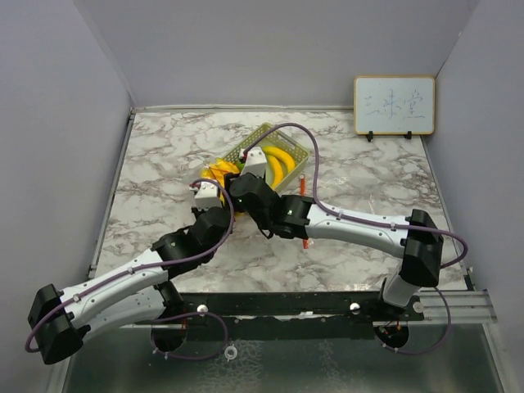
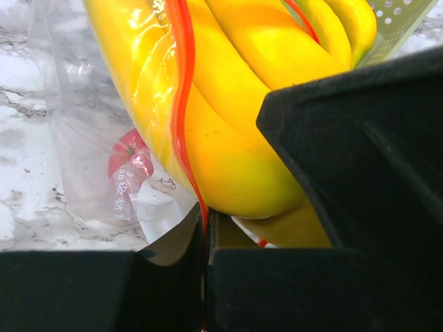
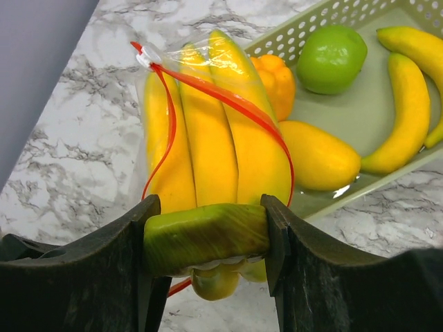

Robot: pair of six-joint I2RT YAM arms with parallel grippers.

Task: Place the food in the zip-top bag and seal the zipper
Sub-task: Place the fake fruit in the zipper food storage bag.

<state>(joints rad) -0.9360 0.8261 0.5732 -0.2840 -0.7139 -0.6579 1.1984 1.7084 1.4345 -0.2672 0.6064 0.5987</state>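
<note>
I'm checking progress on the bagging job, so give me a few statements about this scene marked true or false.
1. The right jaws hold the banana bunch by its green stem. True.
2. The lime is in the bag. False: it lies in the basket.
3. The left jaws are shut on the bag's red zipper. True.
4. The bag is sealed. False: its mouth is open around the bunch.

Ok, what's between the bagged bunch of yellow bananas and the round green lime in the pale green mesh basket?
A small orange fruit, lying in the basket, sits between the banana bunch and the lime. The right wrist view shows it.
</note>
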